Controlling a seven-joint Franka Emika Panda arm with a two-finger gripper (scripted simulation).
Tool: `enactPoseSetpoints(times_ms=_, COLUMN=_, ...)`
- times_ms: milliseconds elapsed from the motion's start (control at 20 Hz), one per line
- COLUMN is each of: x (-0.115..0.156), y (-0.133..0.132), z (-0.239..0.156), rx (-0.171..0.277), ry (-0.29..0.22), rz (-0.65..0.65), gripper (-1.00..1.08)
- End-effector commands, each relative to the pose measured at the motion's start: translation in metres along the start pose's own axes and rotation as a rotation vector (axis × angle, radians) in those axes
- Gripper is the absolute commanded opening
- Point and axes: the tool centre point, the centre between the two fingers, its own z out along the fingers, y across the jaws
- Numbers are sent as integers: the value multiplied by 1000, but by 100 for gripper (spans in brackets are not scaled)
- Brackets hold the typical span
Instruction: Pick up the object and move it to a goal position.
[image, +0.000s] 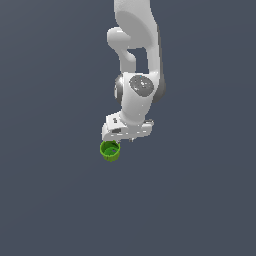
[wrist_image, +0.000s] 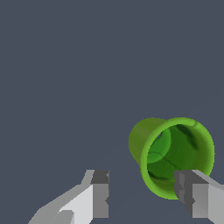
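The small bright green cup (image: 110, 150) sits on the grey floor just below the white gripper (image: 120, 139) in the exterior view, its darker hollow facing up. In the wrist view the cup (wrist_image: 173, 151) shows its hollow inside, and one fingertip (wrist_image: 188, 194) overlaps its rim. The other fingertip (wrist_image: 100, 192) stands well apart from the cup. The gripper (wrist_image: 144, 197) is open with nothing between its jaws, and the cup lies off to one side of the gap. Whether a finger touches the cup I cannot tell.
A plain dark grey floor (image: 50, 200) fills both views. The white arm (image: 137, 75) rises above the gripper toward the exterior view's top. No other objects show.
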Motion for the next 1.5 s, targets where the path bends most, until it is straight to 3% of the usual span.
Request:
enactPoseSetpoints(times_ms=0, x=-3, y=3, z=8, rx=-41, ry=-12, rz=-56, gripper=28)
enactPoseSetpoints(times_ms=250, x=-7, y=8, z=19, rx=-101, ry=-31, rz=-141, gripper=28)
enactPoseSetpoints(times_ms=550, x=-10, y=11, z=27, rx=-140, ry=-44, rz=-199, gripper=28)
enactPoseSetpoints(times_ms=1400, x=-12, y=16, z=58, rx=-147, ry=-46, rz=-211, gripper=28)
enactPoseSetpoints(times_ms=1450, x=-12, y=16, z=58, rx=-147, ry=-46, rz=-211, gripper=-100)
